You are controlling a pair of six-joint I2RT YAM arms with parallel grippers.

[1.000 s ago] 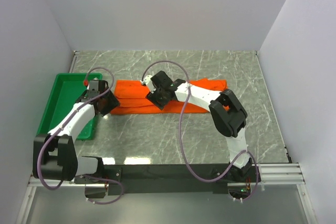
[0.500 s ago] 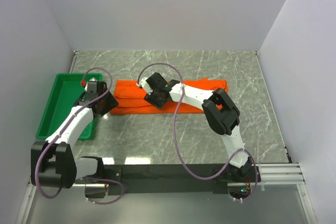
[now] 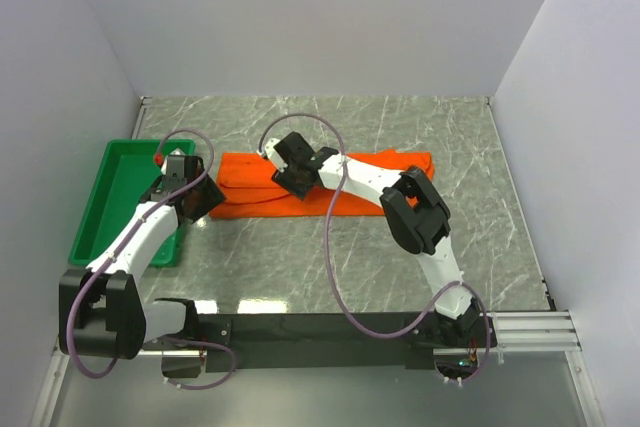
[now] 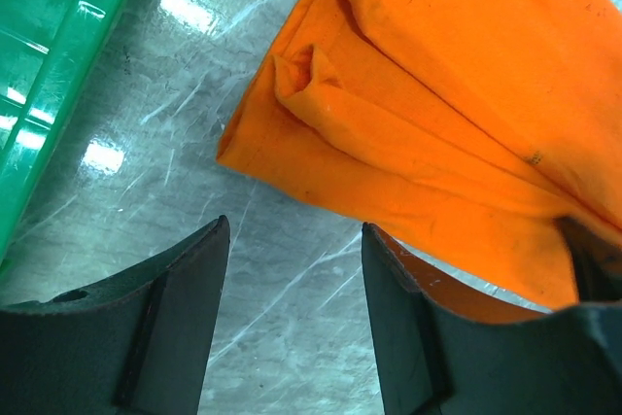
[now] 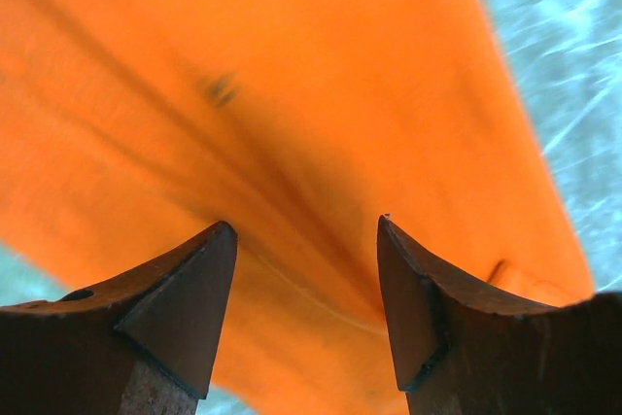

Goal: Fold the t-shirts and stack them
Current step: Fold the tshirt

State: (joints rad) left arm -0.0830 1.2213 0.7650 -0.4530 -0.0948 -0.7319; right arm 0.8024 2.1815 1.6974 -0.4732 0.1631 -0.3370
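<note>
The orange t-shirt [image 3: 245,175] lies on the marble table as a long, wrinkly folded strip running left to right. My left gripper [image 3: 203,199] stands open at the strip's near left corner. In the left wrist view, only bare marble shows between the fingers [image 4: 296,240], with the t-shirt [image 4: 457,114] just ahead and to the right. My right gripper [image 3: 290,179] hovers open over the left half of the strip. In the right wrist view, its fingers [image 5: 306,230] straddle a crease of the t-shirt [image 5: 292,75] without closing on it.
A green tray [image 3: 120,197] sits at the table's left edge, right beside my left arm, and its rim [image 4: 58,65] shows in the left wrist view. White walls close in the back and both sides. Bare marble [image 3: 300,257] lies between the shirt and the arm bases.
My right gripper has moved slightly forward over the shirt. The left gripper shifted a little left and back early on, then stayed still. Both stay open.
</note>
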